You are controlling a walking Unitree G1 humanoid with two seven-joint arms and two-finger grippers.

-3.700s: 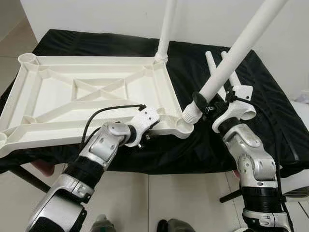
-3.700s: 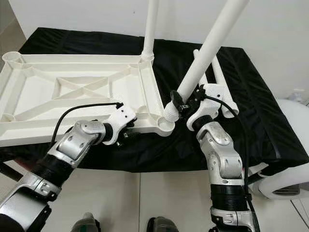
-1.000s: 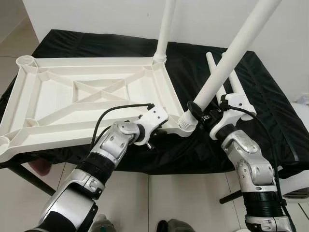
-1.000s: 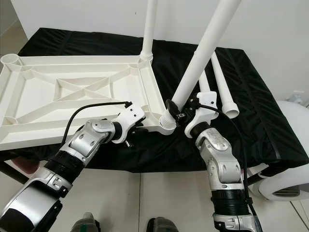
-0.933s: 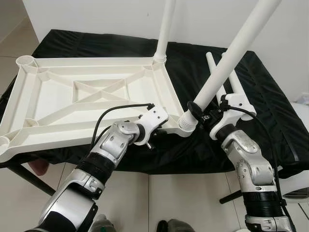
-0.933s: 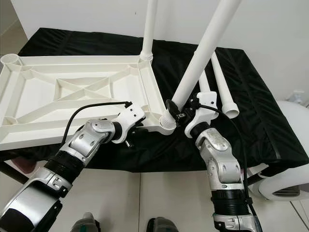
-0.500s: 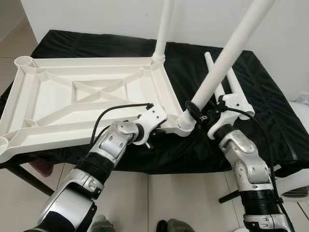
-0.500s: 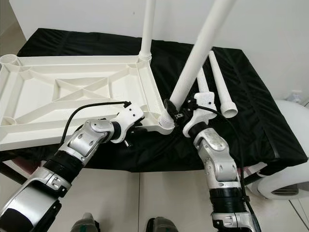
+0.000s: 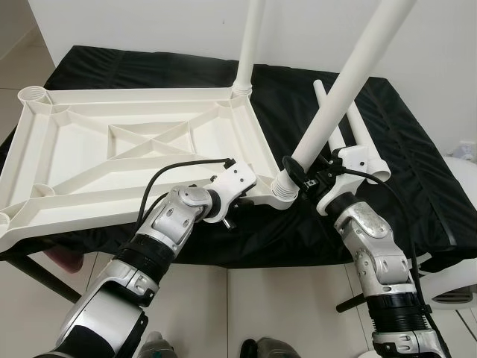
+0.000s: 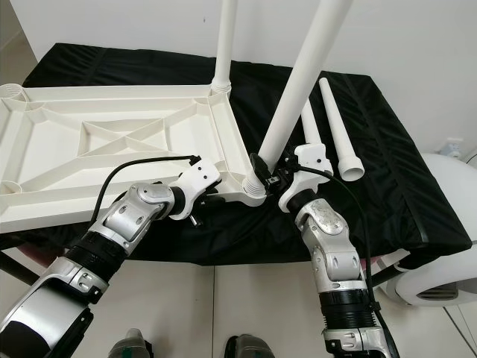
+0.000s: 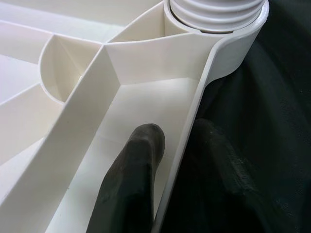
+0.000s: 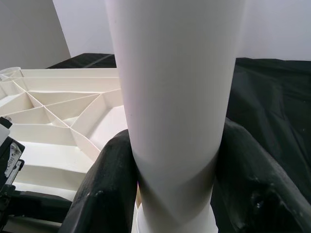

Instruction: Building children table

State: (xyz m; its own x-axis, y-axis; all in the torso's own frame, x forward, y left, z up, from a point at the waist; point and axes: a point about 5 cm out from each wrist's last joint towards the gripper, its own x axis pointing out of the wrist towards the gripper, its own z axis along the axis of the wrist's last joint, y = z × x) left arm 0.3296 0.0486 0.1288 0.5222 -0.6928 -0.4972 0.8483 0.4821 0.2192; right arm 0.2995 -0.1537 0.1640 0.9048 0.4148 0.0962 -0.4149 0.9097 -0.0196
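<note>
Black cloth (image 9: pixel 417 149): R claw (image 9: pixel 302 173) grips leg (image 9: pixel 350 82).

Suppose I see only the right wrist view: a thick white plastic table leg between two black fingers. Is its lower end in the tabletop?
Observer: Yes. The thick white plastic table leg has its ribbed end in the near right corner socket of the upturned white plastic tabletop, but it leans rather than standing upright.
Operator: What is the left gripper doing?
Observer: The left gripper pinches the tabletop's rim wall beside that socket.
Operator: Any other legs?
Observer: One upright white leg stands in the far corner socket; two loose white legs lie on the black cloth.
</note>
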